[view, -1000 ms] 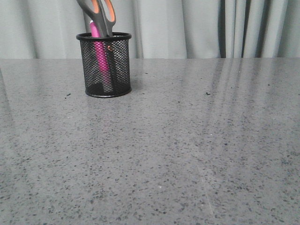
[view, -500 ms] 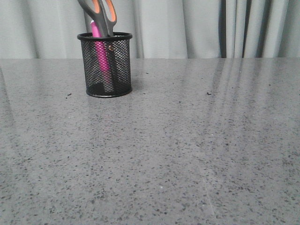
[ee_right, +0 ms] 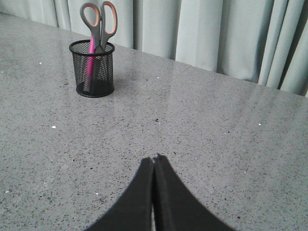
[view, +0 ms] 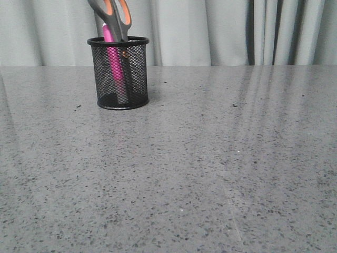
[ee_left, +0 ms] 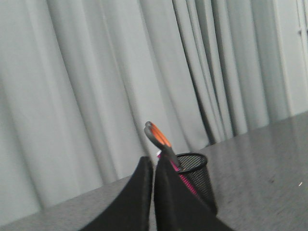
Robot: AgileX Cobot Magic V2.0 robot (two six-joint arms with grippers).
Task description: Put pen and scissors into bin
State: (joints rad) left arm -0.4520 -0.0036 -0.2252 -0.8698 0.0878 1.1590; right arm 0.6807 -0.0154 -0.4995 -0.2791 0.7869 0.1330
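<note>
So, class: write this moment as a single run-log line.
pen: in bin | scissors: in bin, handles up | left tool: shut, empty | right tool: shut, empty

From my front camera, the bin (view: pixel 118 72) with its scissors (view: pixel 111 16) and pen (view: pixel 112 55) has drifted barely rightward across the picture.

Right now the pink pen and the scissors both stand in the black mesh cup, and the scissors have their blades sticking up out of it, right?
Not quite. The pen and the scissors do both stand in the black mesh cup, but it is the orange-lined handles that stick up, with the blades down inside. The right wrist view shows both finger loops above the rim.
</note>
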